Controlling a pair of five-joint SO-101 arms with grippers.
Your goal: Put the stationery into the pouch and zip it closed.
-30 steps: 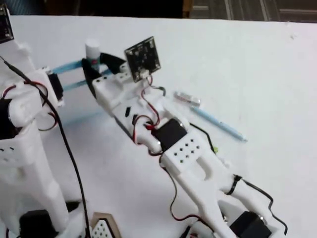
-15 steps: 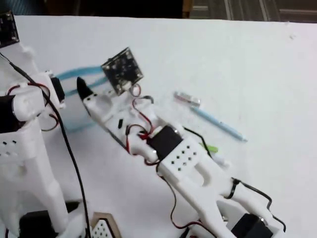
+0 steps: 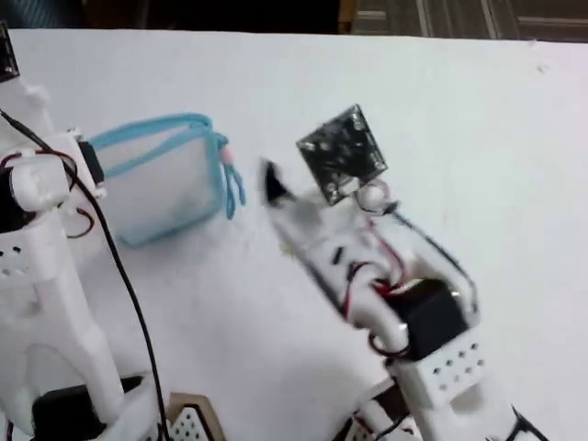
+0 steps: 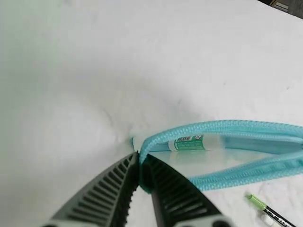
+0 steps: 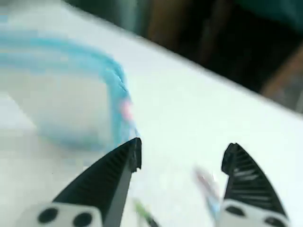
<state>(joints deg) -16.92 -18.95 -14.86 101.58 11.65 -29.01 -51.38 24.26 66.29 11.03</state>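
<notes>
**Pouch clamped at one end, right end effector open beside it**

One pouch (image 3: 156, 184) lies flat on the white tabletop (image 3: 441, 101). It is clear-sided and edged with a turquoise zip band. One turquoise zip pull (image 3: 230, 188) with a pinkish bead hangs off the end that faces the right arm.

The left end effector (image 4: 140, 166) is at the opposite end, jaws pressed together on the band. The two zip bands stand apart there, and one stick (image 4: 189, 142) with a green-and-white label lies between them, inside the pouch. One green-tipped pen (image 4: 258, 202) lies outside on the tabletop, near the pouch.

The right end effector (image 5: 182, 158) hangs near the pull end, apart from the pouch, with its jaws spread wide and gripping nothing. In the high view the left arm (image 3: 37, 276) covers the pouch's corner nearest it.
</notes>
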